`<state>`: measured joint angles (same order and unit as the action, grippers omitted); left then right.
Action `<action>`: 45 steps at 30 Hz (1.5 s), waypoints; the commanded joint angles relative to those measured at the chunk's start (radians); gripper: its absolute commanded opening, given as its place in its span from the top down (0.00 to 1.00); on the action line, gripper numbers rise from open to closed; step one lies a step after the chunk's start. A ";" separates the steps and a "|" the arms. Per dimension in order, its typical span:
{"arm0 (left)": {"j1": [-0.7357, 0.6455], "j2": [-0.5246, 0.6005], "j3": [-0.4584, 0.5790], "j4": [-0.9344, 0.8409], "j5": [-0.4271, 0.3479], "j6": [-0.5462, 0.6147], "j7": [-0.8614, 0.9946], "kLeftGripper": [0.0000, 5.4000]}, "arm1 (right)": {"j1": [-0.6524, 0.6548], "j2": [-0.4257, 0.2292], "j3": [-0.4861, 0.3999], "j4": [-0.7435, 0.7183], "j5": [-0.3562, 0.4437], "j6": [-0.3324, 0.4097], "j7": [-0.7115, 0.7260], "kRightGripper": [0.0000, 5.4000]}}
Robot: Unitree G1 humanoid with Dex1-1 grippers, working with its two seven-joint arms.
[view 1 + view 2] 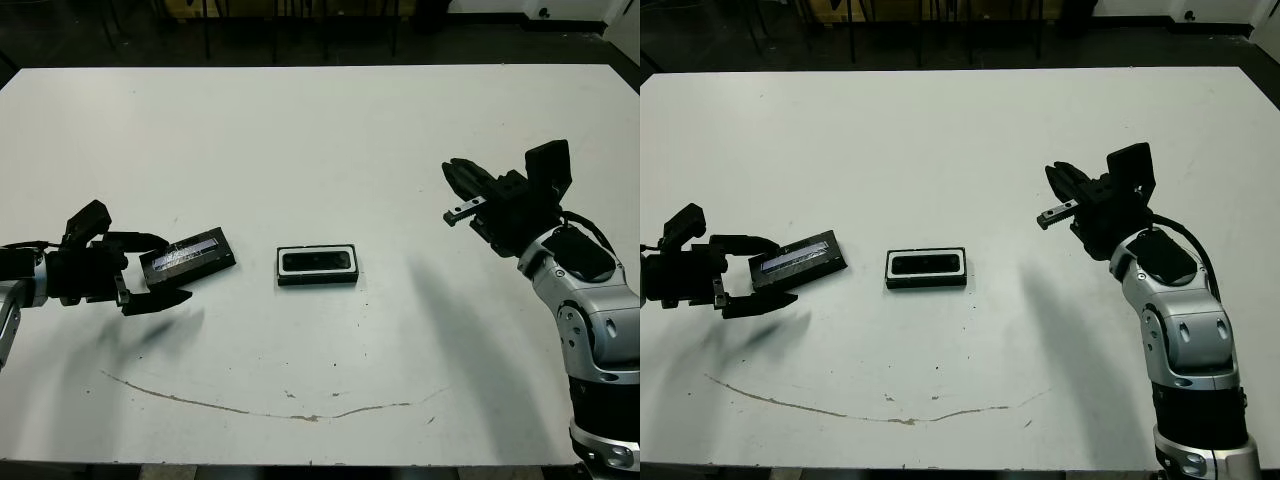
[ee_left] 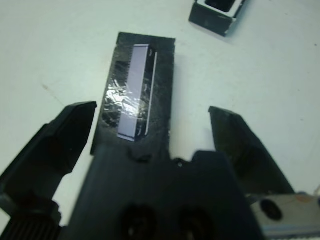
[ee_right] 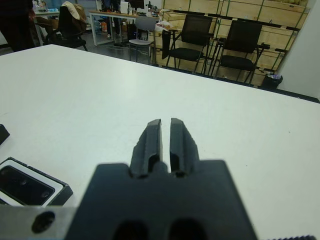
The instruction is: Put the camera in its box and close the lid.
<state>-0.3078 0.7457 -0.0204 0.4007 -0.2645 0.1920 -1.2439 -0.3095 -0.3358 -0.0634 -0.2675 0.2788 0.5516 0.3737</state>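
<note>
Centrally, the camera [image 1: 318, 261] is seen lying inside the box [image 1: 317, 279] on the table [image 1: 320, 140]. To its left the lid [image 1: 188, 255] lies flat, label up, between the spread fingers of the left gripper [image 1: 160, 270], ungripped. The right gripper [image 1: 458, 192] is held raised, fingers pressed together, empty.

The light is bright and even on the white table [image 1: 320, 130] — it seems to come from above. Soft grey shadows lie under both arms. The left wrist view is blurry — the lid's [image 2: 137, 95] label shines. The far room looks dim.
</note>
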 commanded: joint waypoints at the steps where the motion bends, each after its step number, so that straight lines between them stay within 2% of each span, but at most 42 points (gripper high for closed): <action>1: 0.016 -0.005 -0.001 0.026 0.003 0.015 -0.001 0.00 | 0.011 -0.015 -0.002 0.010 -0.002 0.000 0.009 1.00; 7: 0.018 -0.009 -0.006 0.047 0.020 -0.002 0.014 0.00 | 0.010 -0.009 -0.005 0.011 0.006 0.008 0.006 1.00; 15: -0.010 -0.043 0.002 0.176 0.011 -0.035 -0.026 0.00 | 0.014 -0.014 -0.001 0.012 -0.002 0.001 0.005 1.00; 20: -0.011 -0.062 0.005 0.192 -0.006 -0.010 -0.025 0.00 | 0.017 -0.013 -0.004 0.009 0.004 0.002 0.006 1.00; 24: -0.006 -0.081 0.012 0.175 -0.020 0.042 -0.003 0.08 | 0.015 -0.013 -0.005 0.015 0.011 0.007 0.010 1.00; 28: 0.012 -0.092 0.019 0.122 -0.032 0.101 0.032 0.22 | 0.016 -0.015 -0.003 0.015 0.007 0.004 0.010 1.00; 35: 0.028 -0.104 0.022 0.070 -0.063 0.112 0.020 0.46 | 0.016 -0.014 -0.004 0.013 0.009 0.010 0.008 1.00; 45: 0.035 -0.072 0.006 -0.019 -0.050 0.090 -0.020 0.48 | 0.018 -0.010 -0.006 0.011 0.013 0.015 0.008 1.00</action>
<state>-0.2951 0.6525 -0.0063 0.3995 -0.3334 0.2852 -1.2632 -0.3089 -0.3427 -0.0637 -0.2645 0.2868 0.5517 0.3840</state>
